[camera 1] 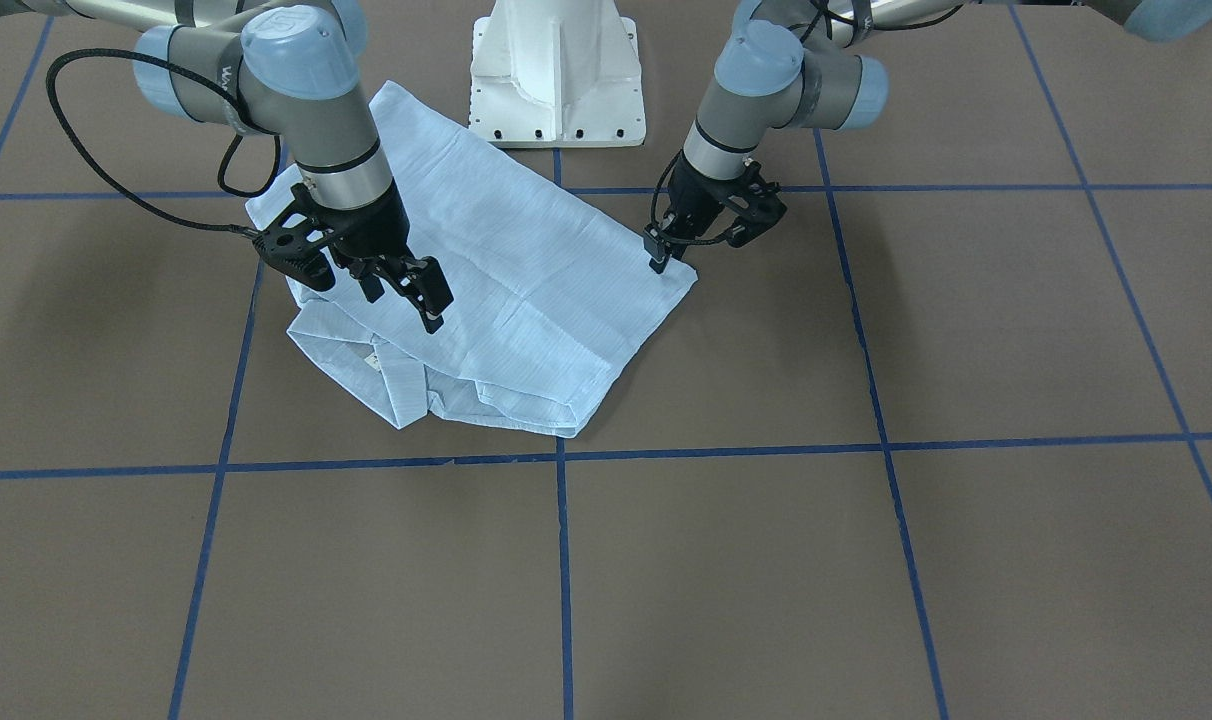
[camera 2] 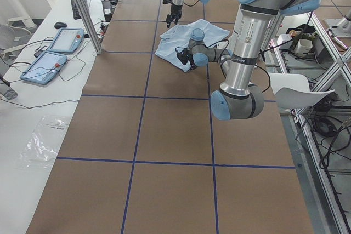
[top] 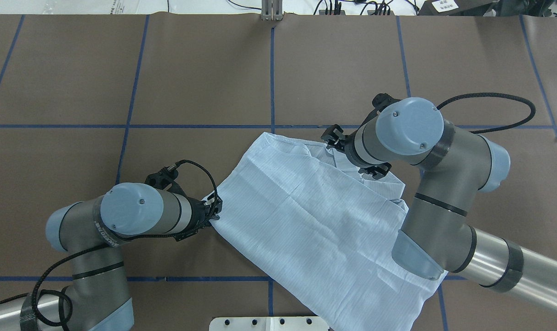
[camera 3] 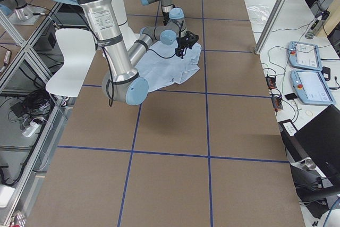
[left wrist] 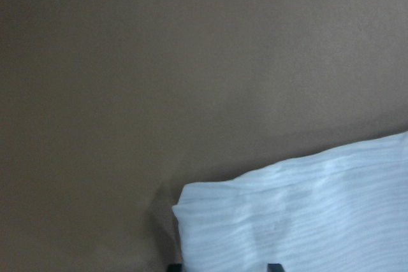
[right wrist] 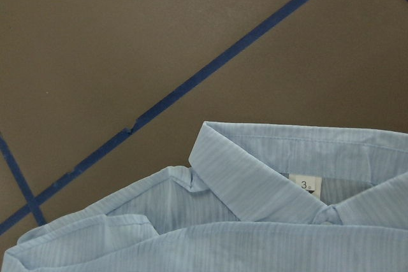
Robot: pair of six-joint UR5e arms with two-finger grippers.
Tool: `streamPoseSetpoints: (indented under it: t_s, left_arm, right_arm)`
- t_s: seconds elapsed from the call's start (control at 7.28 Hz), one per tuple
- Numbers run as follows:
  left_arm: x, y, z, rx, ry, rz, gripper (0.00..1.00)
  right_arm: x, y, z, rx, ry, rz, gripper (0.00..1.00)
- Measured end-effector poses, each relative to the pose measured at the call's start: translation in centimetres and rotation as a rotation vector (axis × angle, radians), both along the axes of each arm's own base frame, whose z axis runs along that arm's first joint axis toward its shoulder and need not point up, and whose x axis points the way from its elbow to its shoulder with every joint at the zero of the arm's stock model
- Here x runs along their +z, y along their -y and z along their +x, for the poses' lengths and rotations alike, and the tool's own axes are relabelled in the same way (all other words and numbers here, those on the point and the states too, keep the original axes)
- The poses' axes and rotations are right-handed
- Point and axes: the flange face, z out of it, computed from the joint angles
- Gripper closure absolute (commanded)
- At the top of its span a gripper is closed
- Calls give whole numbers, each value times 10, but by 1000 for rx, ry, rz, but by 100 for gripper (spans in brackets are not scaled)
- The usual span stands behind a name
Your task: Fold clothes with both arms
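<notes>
Shirt (camera 1: 526, 290), light blue striped fabric, lies folded on brown table (camera 1: 866, 560) with blue tape lines. Black two-finger left gripper (camera 1: 666, 258) straddles one corner, jaws narrowly parted; black right gripper (camera 1: 403, 297) hovers near collar (camera 1: 398, 388), jaws apart, empty.

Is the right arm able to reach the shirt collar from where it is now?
Probably yes: the right gripper hovers over the shirt close to the shirt collar, jaws open, with nothing between them.

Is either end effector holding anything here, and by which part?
Right end effector is open above the shirt, holding nothing. Left end effector sits on the shirt's side corner; it is not yet clamped there.
</notes>
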Motion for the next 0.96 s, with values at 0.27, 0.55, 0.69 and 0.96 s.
streamPoseSetpoints:
  t_s: [0.27, 0.55, 0.69, 0.96]
  left_arm:
    - [0, 32, -21, -38, 11, 49, 100]
    - [11, 110, -68, -92, 63, 183, 100]
    - [21, 164, -84, -141, 83, 233, 100]
    - [39, 273, -86, -236, 97, 274, 35]
  right_arm:
    - [-1, 0, 0, 3, 2, -1, 0]
    - [-1, -1, 2, 4, 3, -1, 0]
    - [0, -1, 2, 5, 2, -2, 0]
    - [-3, -1, 3, 8, 8, 0, 0]
